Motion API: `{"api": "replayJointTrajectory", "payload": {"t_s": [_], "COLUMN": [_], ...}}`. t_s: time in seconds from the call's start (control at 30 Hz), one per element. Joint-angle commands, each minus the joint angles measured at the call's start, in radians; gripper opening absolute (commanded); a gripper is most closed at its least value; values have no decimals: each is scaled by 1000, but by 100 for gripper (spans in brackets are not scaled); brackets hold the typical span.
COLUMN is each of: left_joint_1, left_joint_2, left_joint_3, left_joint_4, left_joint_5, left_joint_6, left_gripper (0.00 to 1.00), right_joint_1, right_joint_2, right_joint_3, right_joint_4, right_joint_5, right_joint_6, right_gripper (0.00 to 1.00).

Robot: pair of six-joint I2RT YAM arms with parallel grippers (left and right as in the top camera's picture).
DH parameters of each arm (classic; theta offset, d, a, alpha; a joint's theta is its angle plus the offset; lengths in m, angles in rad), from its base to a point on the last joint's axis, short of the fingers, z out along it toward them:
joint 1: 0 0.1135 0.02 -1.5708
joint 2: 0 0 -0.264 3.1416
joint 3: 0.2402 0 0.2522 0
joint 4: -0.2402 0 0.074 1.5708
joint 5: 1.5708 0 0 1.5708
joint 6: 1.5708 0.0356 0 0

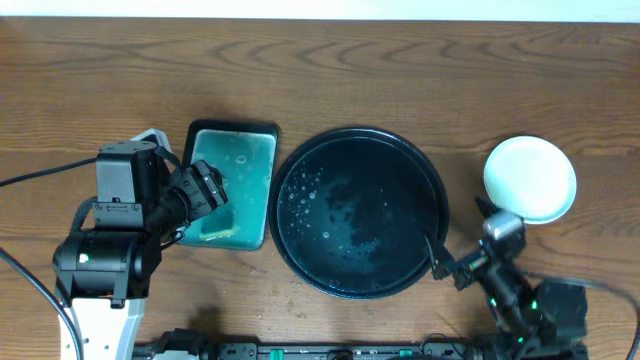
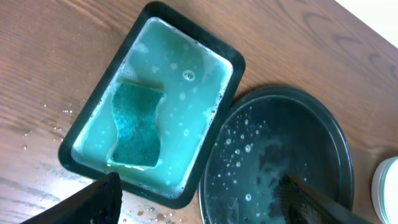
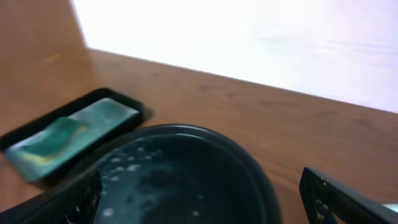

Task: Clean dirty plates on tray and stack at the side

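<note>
The large round black tray (image 1: 360, 131) lies at the table's centre, wet with foam spots and with no plate on it. It also shows in the left wrist view (image 2: 323, 118) and the right wrist view (image 3: 249, 162). The plates (image 1: 530, 178) sit stacked on the table to the tray's right, white and clean-looking; an edge of them shows in the left wrist view (image 2: 389, 186). My left gripper (image 1: 215, 195) (image 2: 199, 208) is open and empty over the rectangular tray. My right gripper (image 1: 457, 230) (image 3: 199, 205) is open and empty at the round tray's right rim.
A smaller rectangular black tray (image 1: 270, 135) (image 2: 93, 106) (image 3: 127, 99) with teal soapy water stands left of the round tray. A teal sponge (image 2: 137, 124) lies in it. Water drops dot the wood near its front corner. Cables run at the far left.
</note>
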Motion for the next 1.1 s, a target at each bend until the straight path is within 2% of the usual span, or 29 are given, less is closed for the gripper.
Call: {"api": "replayJointTrajectory", "payload": {"t_s": [0.0,0.2,0.4,0.53,1.07], "left_joint_1": [3,3,3,3,3], "left_joint_2": [-1,-1,-1,-1,-1], "left_joint_3": [21,21,21,21,21], "left_joint_4": [-4,-4,-4,-3,-4], "left_joint_5": [13,13,13,13,13], "left_joint_6": [6,6,6,6,6], "left_gripper": [81,81,80,81,80], "right_joint_1": [-58,-79,-77,-77,-77], "right_joint_2": [-141,-135,-135,-135,-133], "right_joint_3": [-109,-326,-323,-323,-323], "right_joint_4": [17,309,347,300,302], "right_joint_5": [19,25,32,32,33], "right_joint_6": [-13,64,61,61,61], "right_gripper": [99,99,99,99,99]}}
